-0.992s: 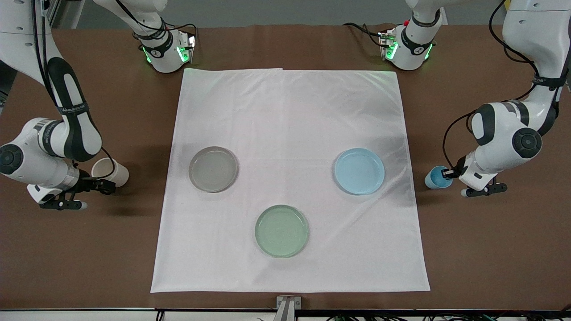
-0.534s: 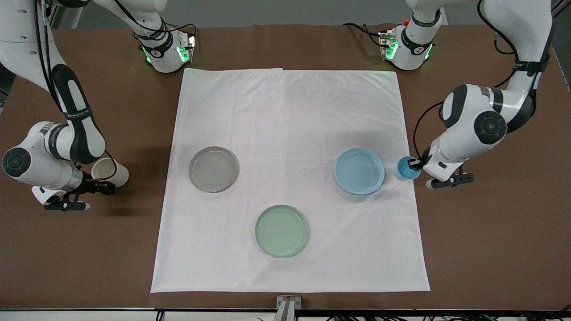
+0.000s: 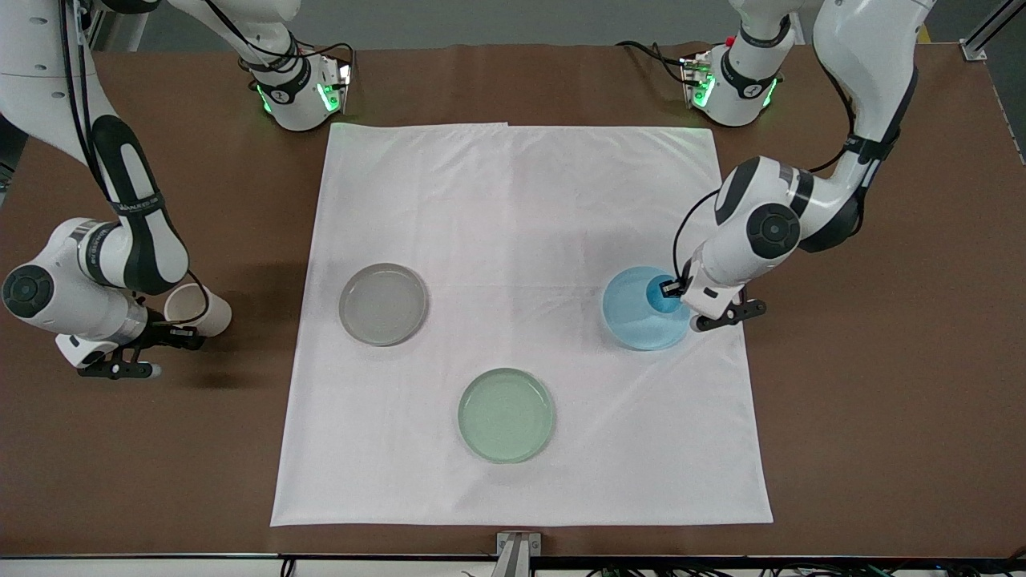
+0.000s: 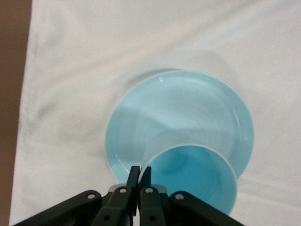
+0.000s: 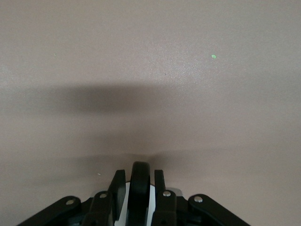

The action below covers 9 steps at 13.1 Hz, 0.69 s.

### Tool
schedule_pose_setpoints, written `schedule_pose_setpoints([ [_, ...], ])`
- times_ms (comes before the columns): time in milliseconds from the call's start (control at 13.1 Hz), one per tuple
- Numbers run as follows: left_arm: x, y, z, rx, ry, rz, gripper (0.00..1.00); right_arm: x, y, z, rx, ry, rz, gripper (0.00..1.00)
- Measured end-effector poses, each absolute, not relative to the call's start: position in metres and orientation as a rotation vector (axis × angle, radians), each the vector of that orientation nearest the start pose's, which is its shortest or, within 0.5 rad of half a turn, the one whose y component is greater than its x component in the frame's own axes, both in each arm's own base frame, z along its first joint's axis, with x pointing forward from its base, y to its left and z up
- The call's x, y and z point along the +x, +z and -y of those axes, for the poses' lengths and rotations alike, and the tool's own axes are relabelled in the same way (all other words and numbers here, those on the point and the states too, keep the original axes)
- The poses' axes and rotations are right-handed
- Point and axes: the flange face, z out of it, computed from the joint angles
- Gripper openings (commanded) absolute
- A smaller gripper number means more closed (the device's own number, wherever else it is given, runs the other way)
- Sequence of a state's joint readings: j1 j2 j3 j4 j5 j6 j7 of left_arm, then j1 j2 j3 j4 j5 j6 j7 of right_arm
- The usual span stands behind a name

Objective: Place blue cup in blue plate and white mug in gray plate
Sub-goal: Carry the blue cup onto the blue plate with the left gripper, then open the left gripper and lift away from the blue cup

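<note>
Only one set of jaws is closed on something: your left gripper (image 3: 670,286) has its fingers pinched together on the rim of the blue cup (image 3: 659,295), and your right gripper (image 3: 186,330) is still closing on the dark loop handle of the white mug (image 3: 197,309).

Look at the left wrist view and you see the left gripper (image 4: 140,175) with almost no gap between its fingers, only the cup wall between them. The blue cup (image 4: 190,175) hangs over the blue plate (image 4: 174,113), its open mouth covering the plate's edge. In the front view you find it over the plate's 3 o'clock rim, toward the left arm's end of the table. Whether it touches the blue plate (image 3: 633,324) you cannot tell.

Your right gripper (image 5: 139,184) shows the handle (image 5: 139,193) standing between its two fingers, with bare brown table (image 5: 150,70) ahead. The mug stands upright on the brown table (image 3: 882,417), off the white cloth (image 3: 521,208), at the right arm's end.

From the gray plate (image 3: 383,304), you find the mug at about 9 o'clock, well apart. A pale green plate (image 3: 506,414) sits on the cloth nearer the front camera, roughly 5 o'clock from the gray plate.
</note>
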<state>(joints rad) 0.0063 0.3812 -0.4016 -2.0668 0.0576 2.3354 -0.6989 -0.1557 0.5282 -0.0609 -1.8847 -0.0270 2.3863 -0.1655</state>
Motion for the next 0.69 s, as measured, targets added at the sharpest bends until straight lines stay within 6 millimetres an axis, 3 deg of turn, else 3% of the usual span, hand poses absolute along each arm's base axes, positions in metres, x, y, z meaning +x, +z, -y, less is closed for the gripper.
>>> schedule_pose_setpoints([
  [153,0.538,0.240,0.222,-3.160,0.210,0.459,0.16,0.618,0.224,0.135,-3.184,0.056,-0.038,0.12],
  [229,0.538,0.237,0.221,-3.160,0.213,0.462,0.39,0.618,0.224,0.136,-3.184,0.057,-0.040,0.08],
  [305,0.538,0.236,0.220,-3.160,0.215,0.464,0.80,0.618,0.224,0.136,-3.183,0.062,-0.041,0.05],
  [381,0.539,0.236,0.220,-3.158,0.213,0.474,1.00,0.617,0.224,0.136,-3.182,0.074,-0.041,0.03],
  [534,0.543,0.241,0.220,-3.154,0.193,0.547,1.00,0.619,0.227,0.131,-3.174,0.110,-0.029,0.03],
  [686,0.560,0.265,0.220,-3.163,0.139,0.592,1.00,0.629,0.250,0.108,-3.165,0.144,0.031,0.03],
])
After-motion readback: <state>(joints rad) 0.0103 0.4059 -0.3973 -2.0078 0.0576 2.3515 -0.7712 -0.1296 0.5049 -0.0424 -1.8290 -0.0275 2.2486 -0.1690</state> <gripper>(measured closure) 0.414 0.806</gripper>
